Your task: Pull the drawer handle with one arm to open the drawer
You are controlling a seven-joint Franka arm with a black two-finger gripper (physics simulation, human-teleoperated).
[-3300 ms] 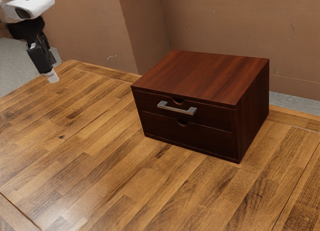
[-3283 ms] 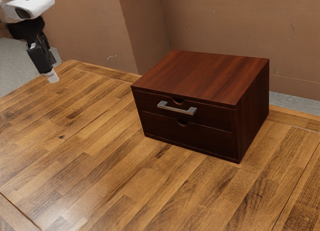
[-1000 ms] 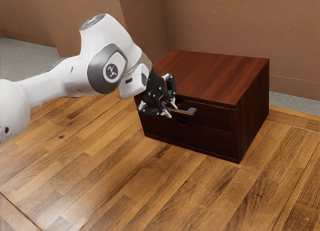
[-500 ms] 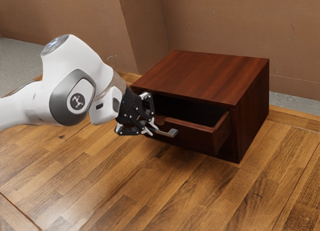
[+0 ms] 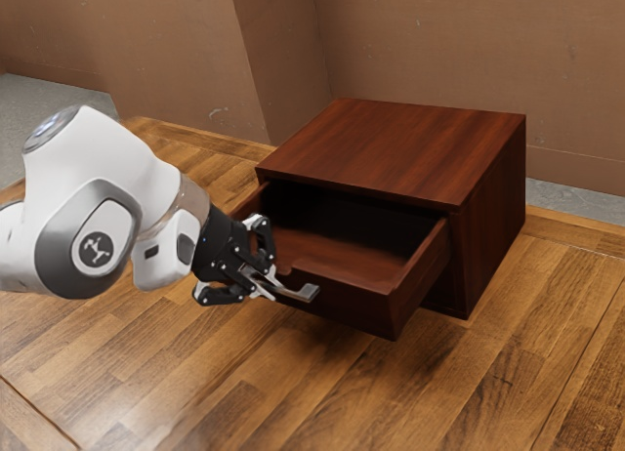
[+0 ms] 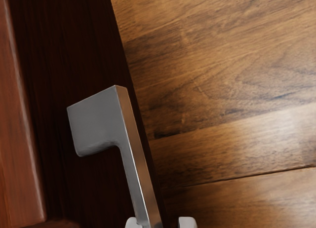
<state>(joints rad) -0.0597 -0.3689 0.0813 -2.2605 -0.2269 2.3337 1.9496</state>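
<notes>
Wooden worktop [image 5: 293, 392], plank pattern, carries everything. White Franka arm [image 5: 88, 217] comes in from the exterior view's left, forearm low over the planks.

Dark red-brown cabinet [image 5: 410, 158] sits toward the exterior view's right, upright, with its front facing the arm.

Upper drawer [image 5: 337, 251] stands well out of the cabinet. Its bare inner floor is exposed and its front panel overhangs the worktop. I judge the opening mostly accomplished.

Drawer handle [image 5: 293, 291] is a grey metal bar on the drawer front, at the end of the drawer nearest the arm. In the wrist view the handle [image 6: 106, 124] shows one bracket leg meeting the dark drawer front [image 6: 69, 65], with the bar running on towards the hand.

Black gripper [image 5: 262, 281] is closed on the handle, near the bar's end on the exterior view's left. In the wrist view two pale fingertips [image 6: 186, 222] flank the bar from opposite sides.

Key relation: the handle's long axis lies level along the drawer front, crosswise to the drawer's travel. The cabinet lies beyond the gripper, toward the exterior view's upper right. Any remaining pull should run straight away from the cabinet, toward the exterior view's lower left and square to the bar. A sideways component would likely bind the drawer or slide the grip along the bar.
</notes>
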